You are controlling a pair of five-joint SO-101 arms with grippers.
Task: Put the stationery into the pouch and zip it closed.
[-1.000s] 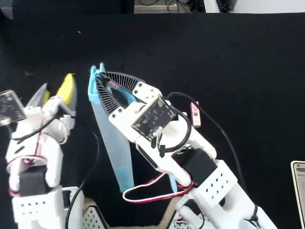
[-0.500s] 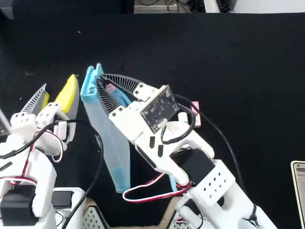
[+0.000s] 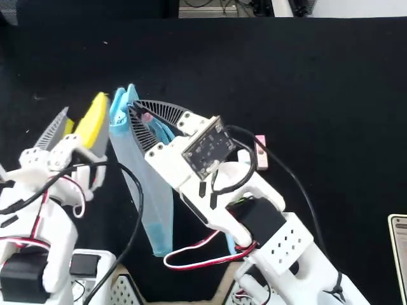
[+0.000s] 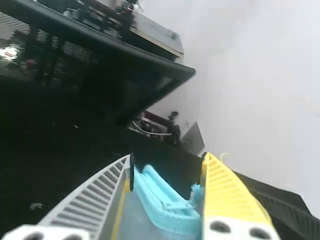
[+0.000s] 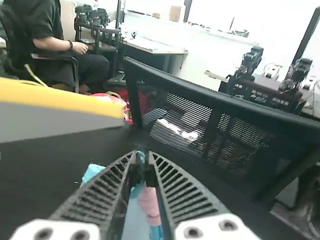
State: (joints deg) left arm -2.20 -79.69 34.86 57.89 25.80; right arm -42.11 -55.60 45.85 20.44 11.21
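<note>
My right gripper (image 3: 132, 107) has its two dark ribbed fingers drawn together and clamped on the far end of the blue pouch (image 3: 149, 190). From my right wrist I see the fingertips of that gripper (image 5: 141, 155) meet over a fold of blue fabric, with a small pink piece (image 5: 149, 202) pinched between them a little back from the tips. More of the pouch (image 5: 92, 173) spills out to one side of the fingers. The pouch hangs above the black table (image 3: 286, 76), running from those jaws back toward my bases, between my two arms. My left gripper (image 3: 81, 107) stands with its jaws apart, one finger grey and one yellow. From above, the yellow finger (image 3: 95, 117) sits just beside the pouch's outer edge, close to where my right jaws grip. From my left wrist, the crumpled blue end of the pouch (image 4: 160, 200) shows in the gap of the gripper (image 4: 167, 157); whether it lies between the fingers or beyond them I cannot tell. A small pink block (image 3: 261, 152) lies on the table on the far side of my right arm, well apart from both sets of jaws.
</note>
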